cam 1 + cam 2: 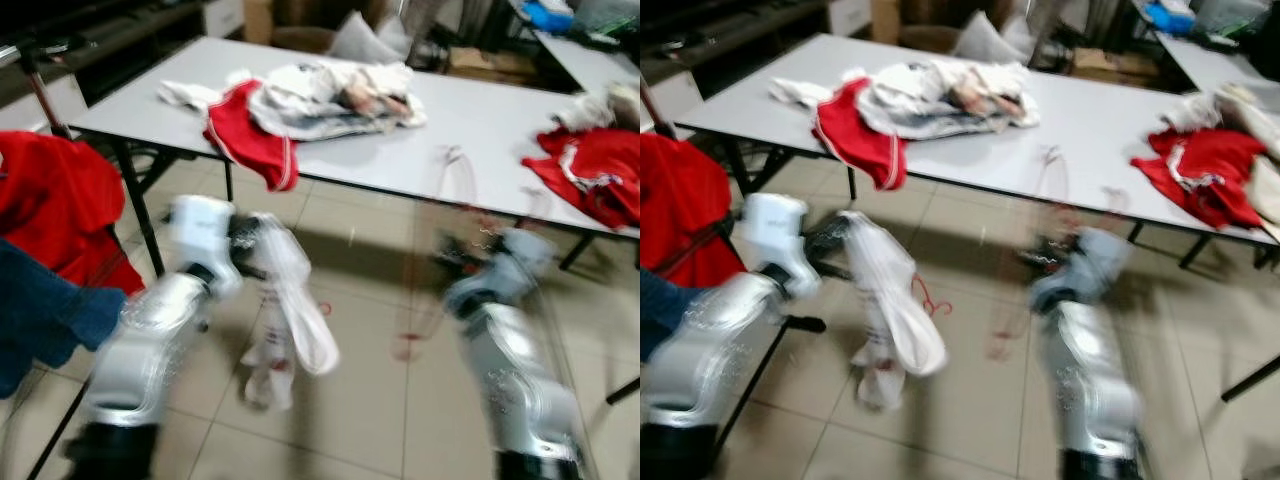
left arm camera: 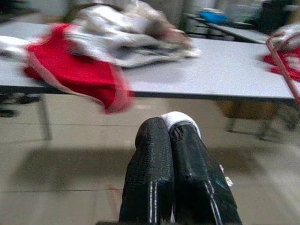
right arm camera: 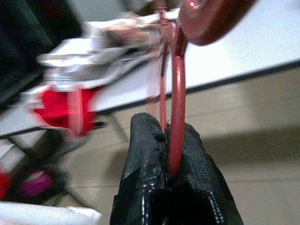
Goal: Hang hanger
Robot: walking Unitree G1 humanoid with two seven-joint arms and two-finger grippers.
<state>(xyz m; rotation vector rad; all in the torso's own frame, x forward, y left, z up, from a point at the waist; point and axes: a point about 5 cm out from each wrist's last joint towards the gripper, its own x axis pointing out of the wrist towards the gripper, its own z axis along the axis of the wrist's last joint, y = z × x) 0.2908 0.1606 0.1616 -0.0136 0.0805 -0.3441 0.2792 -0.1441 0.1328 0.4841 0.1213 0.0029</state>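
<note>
My right gripper [image 3: 166,136] is shut on a thin red wire hanger [image 3: 176,98], which rises between its black fingers. In the eye views that hanger [image 1: 440,250] is a blurred red outline in front of the grey table [image 1: 480,130]. My left gripper [image 2: 169,129] is shut on a white garment [image 2: 180,118]. The white garment [image 1: 290,320] hangs from the left gripper [image 1: 245,245] down toward the tiled floor. Both eye views are motion-blurred.
On the table lie a red and white heap of clothes [image 1: 300,100] and more red clothes [image 1: 590,170] at the right. Red clothing [image 1: 50,210] and a blue piece [image 1: 45,310] hang on a rack at my left. A second table [image 1: 590,55] stands behind.
</note>
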